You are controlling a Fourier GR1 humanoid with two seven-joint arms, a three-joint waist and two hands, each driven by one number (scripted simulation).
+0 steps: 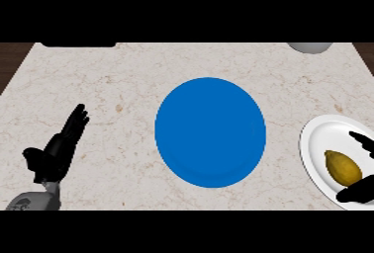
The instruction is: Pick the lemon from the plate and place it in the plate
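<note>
A yellow lemon [343, 166] lies on a white plate [318, 141] at the right edge of the head view. My right hand [359, 190] comes in from the right over that plate, with fingers above the lemon and the thumb below it, spread on both sides and not closed on it. A blue plate [210, 131] with nothing on it sits in the middle of the counter. My left hand [60, 148] rests open at the lower left, fingers straight and pointing up, far from both plates.
A grey round object [310, 47] shows at the counter's back right edge. A dark flat object [78, 44] sits at the back left edge. The marble counter [116, 89] stretches between the left hand and the blue plate.
</note>
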